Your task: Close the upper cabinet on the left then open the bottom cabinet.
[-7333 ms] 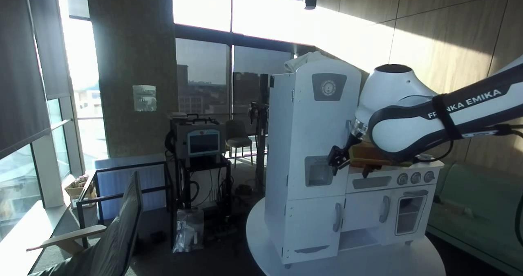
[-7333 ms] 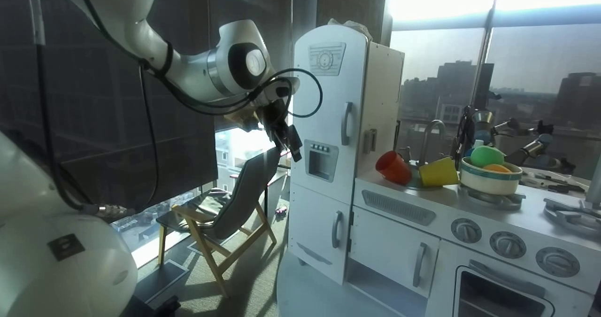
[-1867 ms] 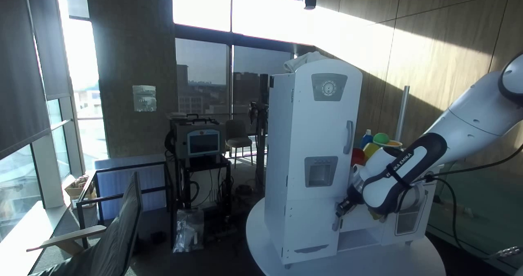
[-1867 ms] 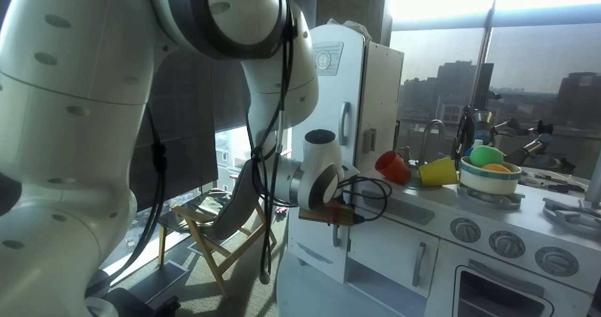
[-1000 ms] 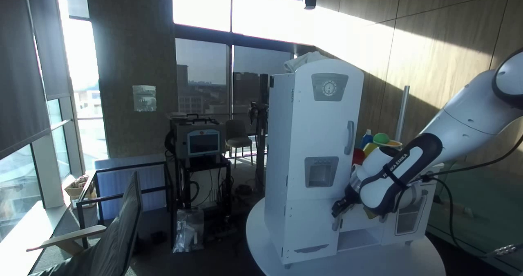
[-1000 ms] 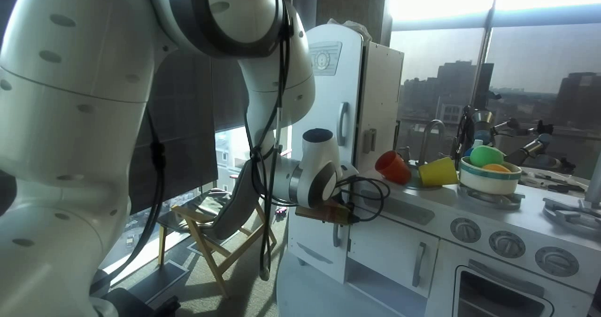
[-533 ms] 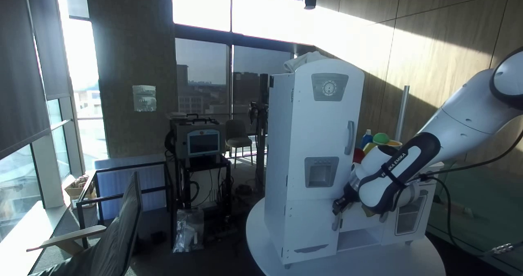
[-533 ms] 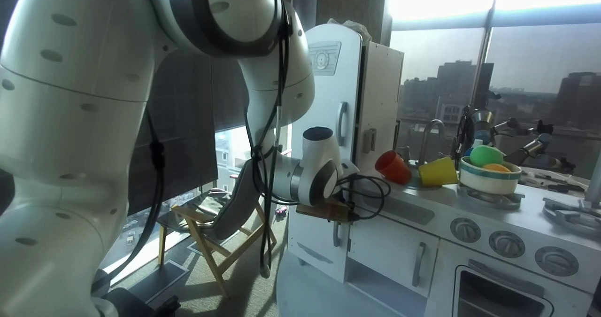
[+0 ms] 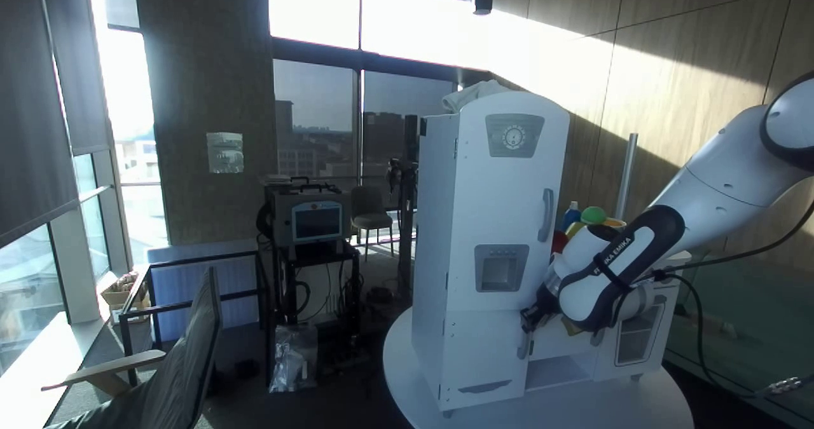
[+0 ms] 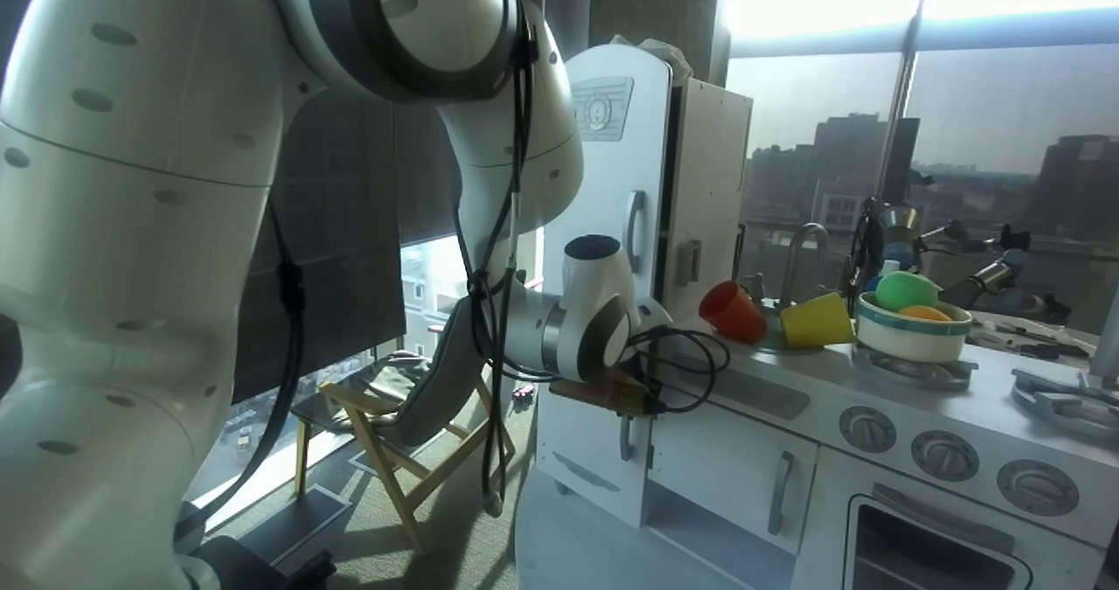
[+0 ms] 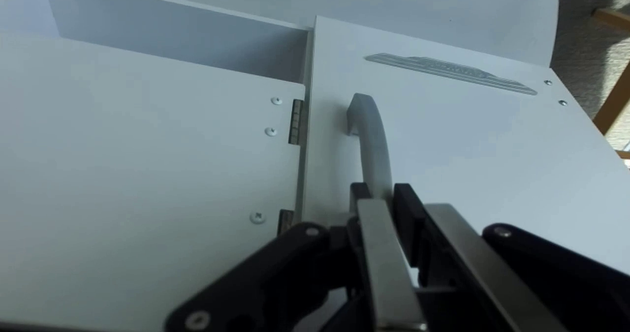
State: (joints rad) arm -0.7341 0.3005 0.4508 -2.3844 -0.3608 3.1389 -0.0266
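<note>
End effector [image 11: 382,190] is clenched on the grey handle [image 11: 371,130] of the bottom cabinet [image 9: 480,356], near its top end, pads [image 11: 408,214] on either side. That door looks shut, so can't see in. Upper cabinet [image 9: 502,200], directly above, is ajar: in an exterior view there's a dark slit [image 10: 672,144] down its edge, too narrow to ID contents. Both belong to the tall white unit [image 10: 717,170], up on the round worktop [image 9: 406,378].

Other containers: white bowl [image 10: 905,343] w/ teal rim on a burner [image 10: 957,373], holding a green round thing [image 10: 907,291] & an orange one [image 10: 925,313], latter partly below the rim. Red cup [image 10: 733,312] & yellow cup [image 10: 817,321] both tipped by the faucet [image 10: 792,262]; can't see into the yellow one. Open cubby [image 11: 172,27] next to the bottom cabinet, one end in shadow. Oven window [image 10: 918,559] is cut off at bottom, inside v. dark. Clear bag [image 9: 294,359] on the floor w/ pale stuff inside, can't ID from here.

Hard to see: arm [image 10: 524,153] blocks part of the upper cabinet in an exterior view, & its wrist [image 10: 594,336] hides the end effector there. Blue bottle [image 9: 572,215] is half hidden behind the cups. Worktop's cut off in both exterior views.
</note>
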